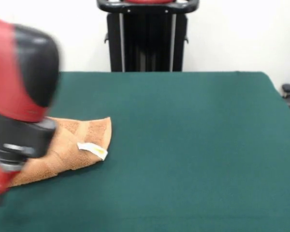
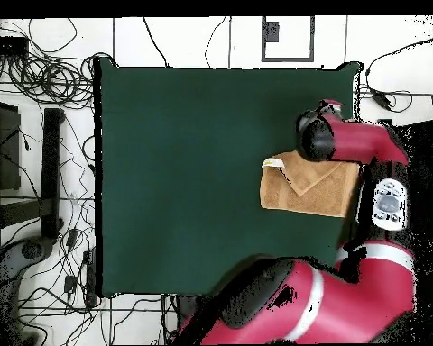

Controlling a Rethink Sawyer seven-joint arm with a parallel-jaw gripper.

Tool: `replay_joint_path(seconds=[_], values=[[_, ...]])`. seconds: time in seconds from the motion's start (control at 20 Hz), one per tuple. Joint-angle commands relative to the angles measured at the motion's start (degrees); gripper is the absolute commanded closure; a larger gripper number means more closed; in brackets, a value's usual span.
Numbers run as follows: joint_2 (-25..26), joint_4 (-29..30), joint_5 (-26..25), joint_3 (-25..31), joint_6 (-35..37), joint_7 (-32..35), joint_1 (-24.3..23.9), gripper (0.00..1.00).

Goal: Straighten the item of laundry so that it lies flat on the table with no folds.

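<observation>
We see no bins, trays or other containers on the desk [image 1: 193, 145]; its dark green top carries only the towel [image 1: 72, 145].

Front view, left to right: the red and black arm [image 1: 19, 92] fills the left edge, blurred and close to the camera, and it covers the towel's left part. Just to the right of it the orange-tan towel lies on the desk's left half. One layer is folded over diagonally, so the cloth is not flat. A small white tag [image 1: 93, 150] lies on the towel near its right edge. To the right of the towel the green surface runs on to the desk's right edge. Behind the desk the black pedestal [image 1: 147, 36] stands against a pale wall.

Overhead view, left to right: cables [image 2: 40, 72] lie on the pale floor beside the desk's left side. The towel [image 2: 306, 187] lies near the desk's right edge with a folded flap showing. The arm's head [image 2: 317, 135] sits over the towel's upper right corner.

We cannot make out the pincer itself in either view, so we cannot tell whether it is apart or together, nor whether it touches the towel.
</observation>
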Motion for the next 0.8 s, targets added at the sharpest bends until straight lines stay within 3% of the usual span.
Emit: replay_joint_path(seconds=[0.05, 0.4, 0.5, 0.65, 0.8], values=[[2.56, 1.16, -2.85, 2.54, 11.59, -15.52, 9.17, 0.0], [3.16, 1.05, -0.06, 6.91, 8.81, -16.64, 7.86, 0.0], [3.48, 0.46, 0.98, 6.95, 12.85, -16.72, 7.91, 0.0], [2.4, 0.95, 0.75, 4.67, 24.41, -21.64, 7.97, 0.0], [0.8, 3.44, 0.4, 3.28, 28.38, -22.75, 7.62, 0.0]])
